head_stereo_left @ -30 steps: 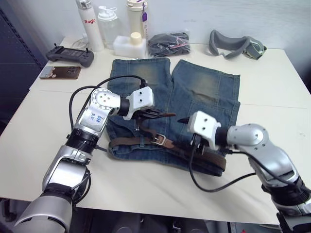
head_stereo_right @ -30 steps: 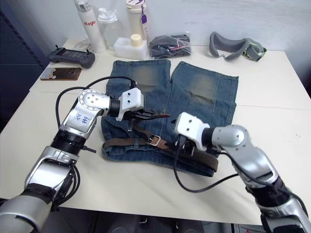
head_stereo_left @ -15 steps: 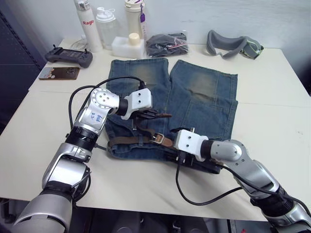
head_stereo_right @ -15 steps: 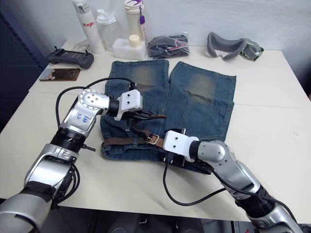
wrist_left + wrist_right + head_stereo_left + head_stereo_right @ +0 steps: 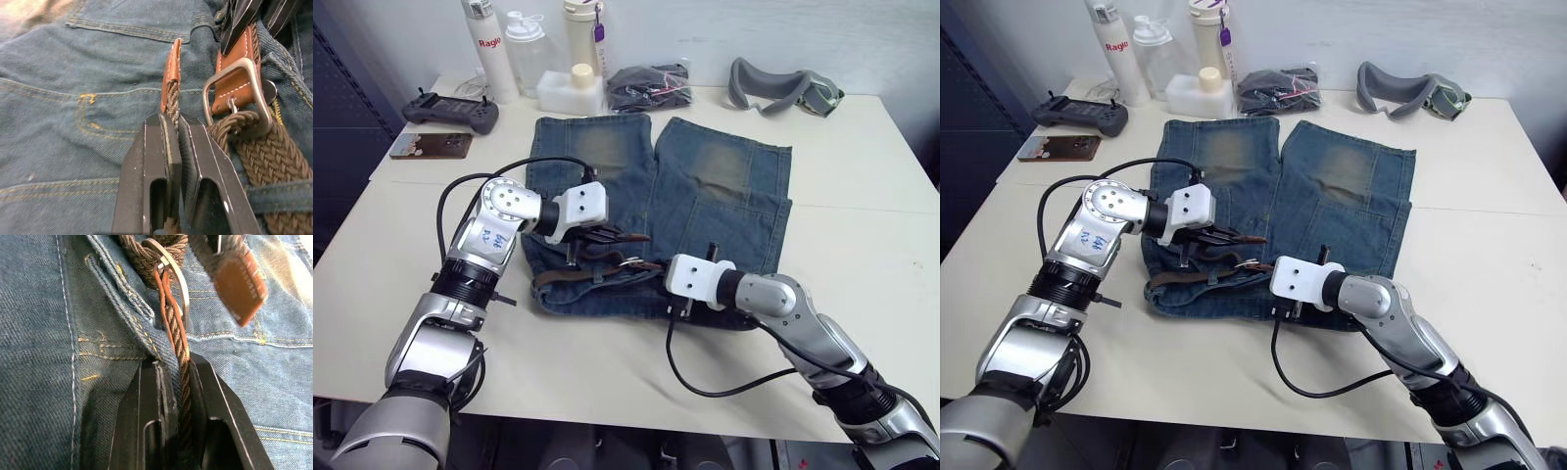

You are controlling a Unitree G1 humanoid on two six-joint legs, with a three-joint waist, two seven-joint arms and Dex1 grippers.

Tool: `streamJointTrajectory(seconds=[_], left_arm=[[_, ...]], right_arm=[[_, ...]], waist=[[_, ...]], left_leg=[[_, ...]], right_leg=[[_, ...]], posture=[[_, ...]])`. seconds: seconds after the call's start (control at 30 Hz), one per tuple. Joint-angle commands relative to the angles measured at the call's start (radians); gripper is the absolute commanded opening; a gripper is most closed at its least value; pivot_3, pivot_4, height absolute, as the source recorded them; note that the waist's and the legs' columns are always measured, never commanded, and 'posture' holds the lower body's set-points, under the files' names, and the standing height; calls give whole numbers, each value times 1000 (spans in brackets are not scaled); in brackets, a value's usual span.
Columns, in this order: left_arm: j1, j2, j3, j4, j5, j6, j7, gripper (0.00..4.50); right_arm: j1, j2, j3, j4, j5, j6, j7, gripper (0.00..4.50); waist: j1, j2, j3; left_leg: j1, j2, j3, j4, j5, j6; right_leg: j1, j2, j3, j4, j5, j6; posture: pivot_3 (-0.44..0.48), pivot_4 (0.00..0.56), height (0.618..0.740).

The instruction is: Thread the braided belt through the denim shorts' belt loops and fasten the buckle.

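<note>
The faded denim shorts [image 5: 705,186] lie flat on the table with the waistband toward me. The braided belt [image 5: 566,278] runs along the waistband and under a belt loop [image 5: 281,195]. Another belt loop [image 5: 122,286] lies beside the strap. My left gripper [image 5: 172,122] is shut on the belt's leather-tipped end, just left of the silvery buckle [image 5: 260,100]. That gripper [image 5: 615,238] hovers over the left side of the waistband. My right gripper [image 5: 178,364] is shut on the braided strap right behind the buckle [image 5: 176,276], at the middle of the waistband.
Along the table's back edge stand bottles [image 5: 489,49], a white tub [image 5: 571,90], a black bundle in a clear bag [image 5: 651,86] and a grey goggle strap [image 5: 783,86]. A game controller [image 5: 450,110] and a phone [image 5: 433,145] lie at the back left.
My right gripper came in from the right part of the waistband toward the buckle and closed on the belt. The left gripper kept its hold and shifted slightly left.
</note>
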Motion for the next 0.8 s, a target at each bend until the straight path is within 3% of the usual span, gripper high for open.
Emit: streamJointTrajectory(seconds=[0.03,0.2,0.8], left_arm=[[-47,30,17,40,0,-92,-35,0],[-68,45,-15,106,35,-206,-80,0],[-78,5,-39,95,42,-254,-136,0]], right_arm=[[2,-1,-72,-24,2,-33,-19,41],[12,6,-101,-41,32,-35,0,41],[-14,14,-130,-55,38,3,7,41]], waist=[[0,0,0],[0,0,0],[0,0,0]], left_leg=[[0,0,0,0,0,0],[-1,0,1,0,0,0],[-8,0,1,5,0,1]], right_leg=[[0,0,0,0,0,0],[-2,0,0,1,0,0],[-9,0,0,7,0,0]], posture=[[0,150,656],[0,150,656],[0,150,656]])
